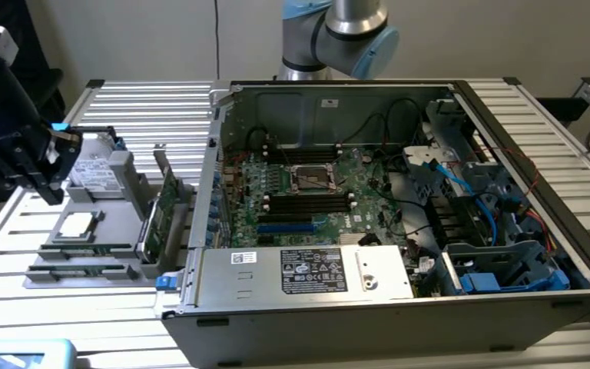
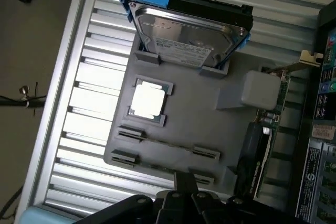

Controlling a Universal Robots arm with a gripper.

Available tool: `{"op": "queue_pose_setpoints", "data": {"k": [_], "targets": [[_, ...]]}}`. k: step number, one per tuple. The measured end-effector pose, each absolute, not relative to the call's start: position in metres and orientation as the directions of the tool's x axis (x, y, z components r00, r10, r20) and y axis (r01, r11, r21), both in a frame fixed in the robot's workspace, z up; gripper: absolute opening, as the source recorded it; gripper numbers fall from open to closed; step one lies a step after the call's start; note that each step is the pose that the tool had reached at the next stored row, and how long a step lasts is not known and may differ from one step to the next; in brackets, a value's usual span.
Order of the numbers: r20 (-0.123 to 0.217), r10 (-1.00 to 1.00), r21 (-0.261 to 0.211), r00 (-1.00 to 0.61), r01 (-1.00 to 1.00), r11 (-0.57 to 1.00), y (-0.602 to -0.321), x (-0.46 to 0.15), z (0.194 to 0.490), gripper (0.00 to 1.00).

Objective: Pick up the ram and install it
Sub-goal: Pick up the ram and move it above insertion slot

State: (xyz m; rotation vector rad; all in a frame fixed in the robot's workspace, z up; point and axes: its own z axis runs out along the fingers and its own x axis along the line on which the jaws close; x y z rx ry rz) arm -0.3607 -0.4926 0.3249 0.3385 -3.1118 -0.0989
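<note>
1. Scene in the exterior view: the ram is a long, narrow stick standing on its edge. It looks dark green along its length and sits between gray clips on a gray fixture tray at the exterior view's left.
2. The black gripper hangs over the tray's outer side, apart from the ram, with its fingers clenched together.
3. The same tray carries a hard drive in a blue caddy, a square processor, and a green expansion card standing upright.
4. The tray rests on a table of silver aluminium slats. Just beside it lies an open computer case with its motherboard facing up. A plain pale wall stands behind.
5. In the wrist view, the ram shows edge-on as a thin dark line spanning gray clips, near the pale processor.
6. The gripper appears dark and closed, well above the tray, overlapping in the view a second row of clips just beside the ram.
7. The tray lies on the bright slatted table, with the hard drive propped at an angle. Beyond the table edge is a dull brown floor.
</note>
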Motion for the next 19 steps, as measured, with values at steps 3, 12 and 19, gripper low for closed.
{"op": "queue_pose_setpoints", "data": {"k": [3, 12, 19], "targets": [[0.003, -0.268, 0.064, -0.963, -0.268, 0.961, -0.4926, -0.3608, 0.3246, 0.11], [0.003, -0.422, 0.064, -0.907, -0.421, 0.905, -0.4926, -0.3607, 0.3232, 0.11], [0.003, -0.535, 0.064, -0.845, -0.533, 0.844, -0.4926, -0.3607, 0.3219, 0.11]]}}
